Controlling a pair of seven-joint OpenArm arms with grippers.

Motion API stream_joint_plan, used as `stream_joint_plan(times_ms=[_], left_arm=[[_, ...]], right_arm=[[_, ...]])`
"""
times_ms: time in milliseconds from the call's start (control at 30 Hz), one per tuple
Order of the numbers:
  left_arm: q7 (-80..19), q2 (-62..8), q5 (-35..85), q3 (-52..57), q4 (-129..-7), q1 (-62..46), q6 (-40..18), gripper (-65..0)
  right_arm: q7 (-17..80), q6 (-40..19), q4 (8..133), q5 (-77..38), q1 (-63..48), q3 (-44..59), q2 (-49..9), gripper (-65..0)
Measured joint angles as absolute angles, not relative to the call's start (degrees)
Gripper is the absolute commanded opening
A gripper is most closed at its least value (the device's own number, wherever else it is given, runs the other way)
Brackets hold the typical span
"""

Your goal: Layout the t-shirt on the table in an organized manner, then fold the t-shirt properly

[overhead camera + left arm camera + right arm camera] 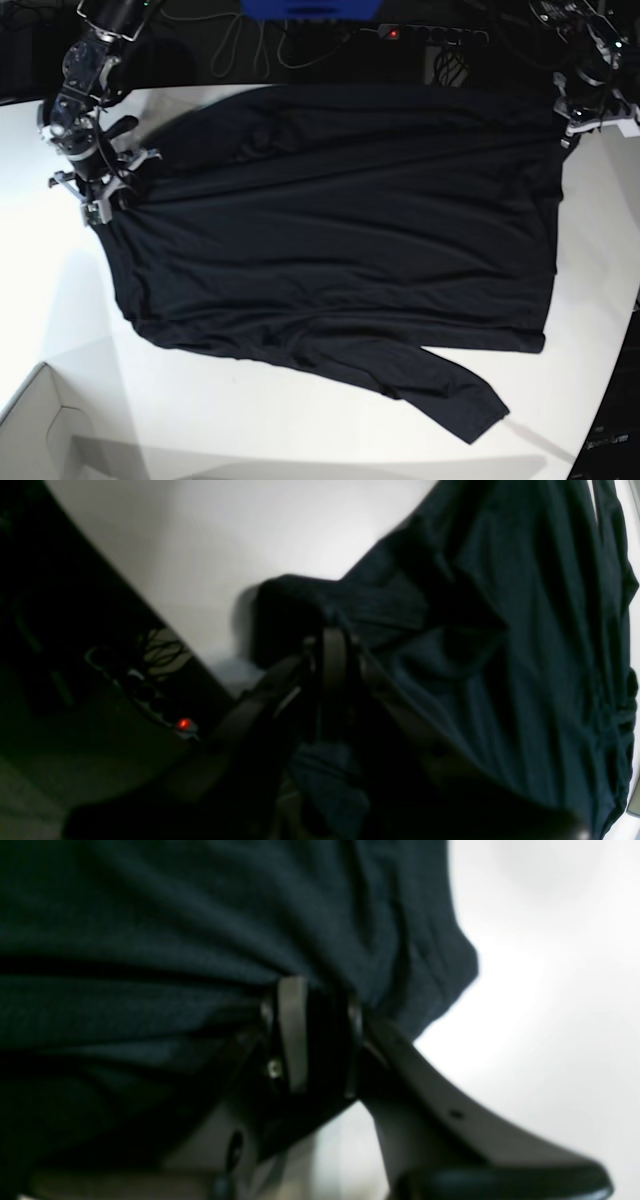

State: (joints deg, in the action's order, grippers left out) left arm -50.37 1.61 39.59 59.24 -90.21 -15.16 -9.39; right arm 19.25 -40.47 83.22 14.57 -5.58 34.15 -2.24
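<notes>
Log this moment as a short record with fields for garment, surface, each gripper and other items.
garment: plain black long-sleeved thin-fabric t-shirt, spread wide and wrinkled, one sleeve trailing toward the near edge
surface: smooth white table
left gripper: shut on a bunched edge of the t-shirt
right gripper: clamped on a fold of the t-shirt at the opposite side
other items: pale box corner at the table's near corner; power strip with red light beyond the far edge
</notes>
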Motion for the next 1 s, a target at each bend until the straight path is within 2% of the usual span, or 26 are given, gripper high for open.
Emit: stream_joint_plan(times_ms=[400, 600, 667, 800, 1000], left_arm=[[-50.81, 1.78, 38.44, 59.16, -89.25, -14.94, -9.41, -64.4], [-50.83, 1.85, 38.37, 59.51, -90.26, -16.08, -9.65, -50.1], [-50.89, 1.98, 37.98, 60.1, -92.64, -16.21, -12.8, -47.0], [-50.54, 3.29, 38.33, 64.49, -98.65, -16.08, -16.62, -46.4], [-50.61, 3.6, 38.65, 65.69, -107.74, -12.51, -17.98, -46.4]], right_arm=[[19.66, -40.45, 83.46, 14.79, -5.61, 34.59, -2.35, -55.7], [19.66, -40.27, 83.53, 15.03, -5.58, 34.59, -2.04, -55.7], [19.66, -40.25, 83.53, 15.03, -5.58, 34.61, -1.72, -55.7], [19.66, -40.03, 83.61, 15.07, -5.56, 34.61, -1.43, -55.7], [19.49, -40.01, 83.64, 15.18, -5.56, 34.59, -1.08, -55.7]])
